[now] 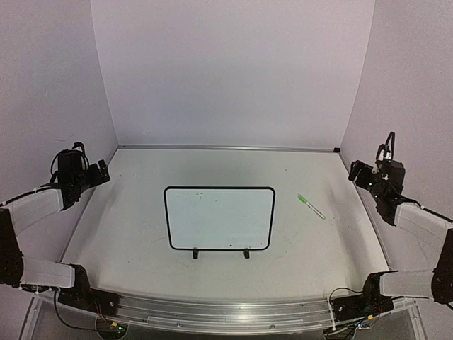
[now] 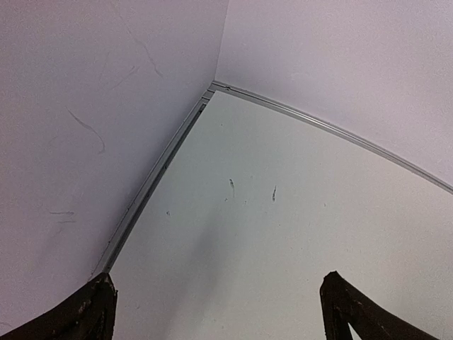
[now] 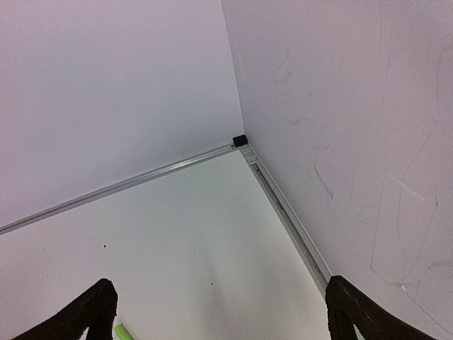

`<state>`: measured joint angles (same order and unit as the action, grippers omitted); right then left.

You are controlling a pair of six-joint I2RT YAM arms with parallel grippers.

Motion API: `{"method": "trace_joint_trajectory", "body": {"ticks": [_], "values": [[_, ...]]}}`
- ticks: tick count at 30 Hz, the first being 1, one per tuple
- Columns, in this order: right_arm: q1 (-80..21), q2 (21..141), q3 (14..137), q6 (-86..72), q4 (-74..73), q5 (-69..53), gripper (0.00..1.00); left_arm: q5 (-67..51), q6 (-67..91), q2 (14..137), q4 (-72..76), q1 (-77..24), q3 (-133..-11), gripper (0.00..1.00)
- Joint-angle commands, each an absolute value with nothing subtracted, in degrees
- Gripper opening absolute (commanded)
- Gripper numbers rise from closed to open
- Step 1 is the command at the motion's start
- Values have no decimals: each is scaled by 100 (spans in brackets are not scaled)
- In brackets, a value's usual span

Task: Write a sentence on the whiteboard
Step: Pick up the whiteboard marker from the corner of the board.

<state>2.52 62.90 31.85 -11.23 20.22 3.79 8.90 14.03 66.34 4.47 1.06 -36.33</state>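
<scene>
At the near edge of the table (image 1: 127, 234), two arms (image 1: 35, 209) are bolted to one aluminium rail (image 1: 226, 308). In the top view the frame sides cut both arms off, so parts of their links do not show.

One whiteboard (image 1: 219, 218) stands upright in the middle of the table, well apart from both grippers. Its two black feet clips (image 1: 193, 253) sit on the lower long edge. Its face looks white with a few faint specks, possibly stray marks, too small from above to read.

One green marker (image 1: 311, 206) lies on the table to the right of the board. It does not touch the board, and it is slanted with its green end toward the far left.

The left gripper (image 1: 101, 173) hangs over the table's left edge and the right gripper (image 1: 356, 172) over its right edge. Each holds nothing.

The left wrist view shows only two dark fingertips (image 2: 85, 315), one in each bottom corner, spread wide over bare table. The right wrist view shows the same: two fingertips (image 3: 361, 312) far apart. Beside the left one, a short green end of the marker shows, cut off by the bottom edge.

Farther back, a metal strip (image 1: 226, 147) runs where the table meets the walls (image 2: 71, 106), which carry faint scuffs. One small black corner piece (image 3: 240, 139) sits in the far right corner.
</scene>
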Motion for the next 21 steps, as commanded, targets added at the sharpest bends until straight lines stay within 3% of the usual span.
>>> {"method": "trace_joint_trajectory", "body": {"ticks": [1, 6, 10, 15, 21], "values": [[236, 6341, 3519, -1318, 1324, 140, 98, 988, 1710, 6237, -361, 97, -4135, 100], [235, 6491, 3995, -945, 616, -753, 98, 861, 2294, 6339, -1872, 97, -5259, 100], [228, 6878, 4519, -705, -167, -1219, 98, -250, 1884, 6701, -2869, 96, -6366, 100], [160, 7597, 5064, -486, -989, -1505, 94, -943, 1394, 6799, -3242, 97, -7035, 99], [33, 8266, 5467, -492, -1390, -1710, 91, -998, 736, 6862, -2834, 96, -6808, 99]]}}
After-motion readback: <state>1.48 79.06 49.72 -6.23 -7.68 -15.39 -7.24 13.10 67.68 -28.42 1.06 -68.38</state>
